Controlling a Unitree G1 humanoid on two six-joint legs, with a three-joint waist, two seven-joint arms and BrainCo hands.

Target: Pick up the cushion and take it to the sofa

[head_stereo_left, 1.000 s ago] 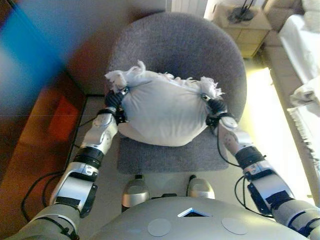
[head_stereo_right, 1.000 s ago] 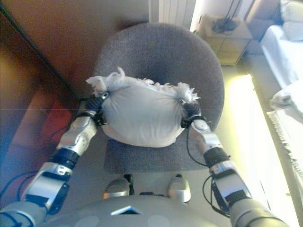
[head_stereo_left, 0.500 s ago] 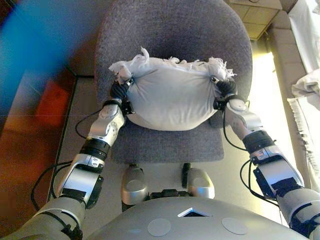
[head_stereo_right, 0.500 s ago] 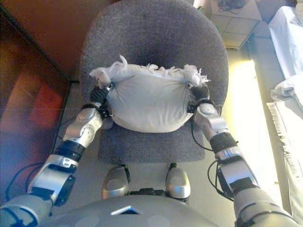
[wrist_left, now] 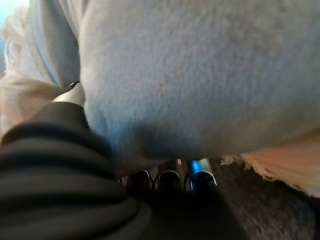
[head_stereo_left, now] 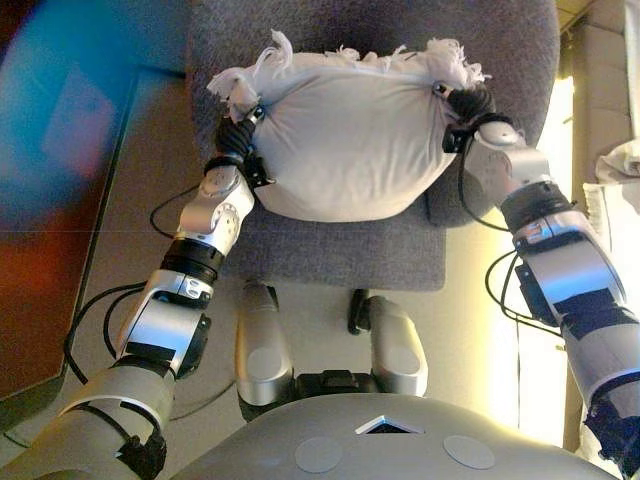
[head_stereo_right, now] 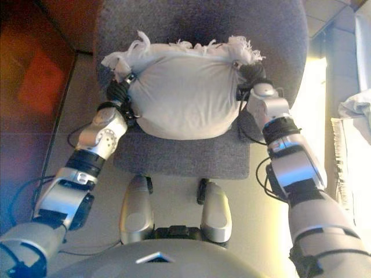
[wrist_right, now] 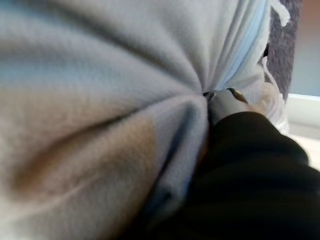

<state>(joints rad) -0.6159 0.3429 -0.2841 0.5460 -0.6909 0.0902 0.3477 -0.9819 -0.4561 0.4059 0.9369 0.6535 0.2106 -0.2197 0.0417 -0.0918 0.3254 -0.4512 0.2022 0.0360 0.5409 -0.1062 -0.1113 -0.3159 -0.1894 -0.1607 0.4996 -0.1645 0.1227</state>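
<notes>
A plump white cushion [head_stereo_left: 345, 140] with fringed corners hangs between my two hands over the seat of a grey chair [head_stereo_left: 340, 255]. My left hand [head_stereo_left: 237, 140] grips its left end, and my right hand [head_stereo_left: 468, 105] grips its right end. In the left wrist view the cushion [wrist_left: 200, 75] fills the frame, with dark fingertips [wrist_left: 170, 178] curled under it. Bunched cushion cloth [wrist_right: 100, 100] in the right wrist view is pinched by the thumb [wrist_right: 223, 104]. The grey chair is the sofa.
The grey chair's back [head_stereo_right: 197, 17] rises behind the cushion. Dark brown wooden furniture [head_stereo_right: 35, 69] stands close on the left. At the right edge lies white cloth [head_stereo_left: 620, 165] on pale furniture, with a sunlit strip of floor [head_stereo_left: 530, 350] beside the chair.
The whole picture has shifted, so the camera has moved and the chair sits higher in view. Both hands keep their hold on the cushion's ends, arms stretched further forward.
</notes>
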